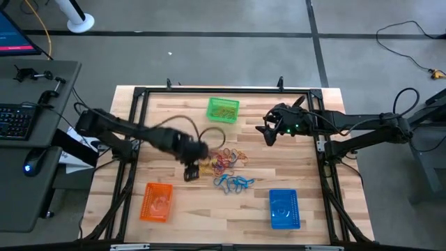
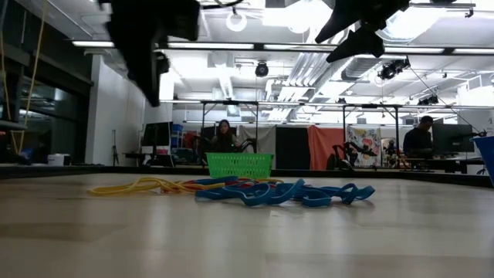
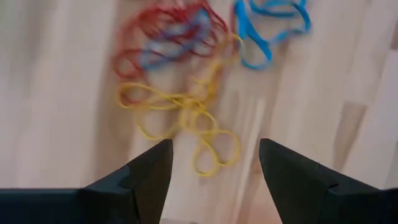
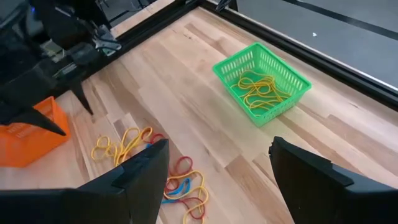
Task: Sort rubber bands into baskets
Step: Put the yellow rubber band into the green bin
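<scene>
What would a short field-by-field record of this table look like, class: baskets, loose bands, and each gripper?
green basket: far side of table, holds yellow bands
orange basket: near left
blue basket: near right
loose rubber bands: mixed yellow, red and blue pile at table centre
left gripper: open, above the yellow bands at the pile's left edge, holding nothing
right gripper: open, raised beside the green basket

Bright ceiling lamps (image 2: 309, 15) are seen glaring in the low view. The left arm (image 1: 150, 136) and rubber bands (image 3: 180, 112) are smeared by motion blur.
</scene>
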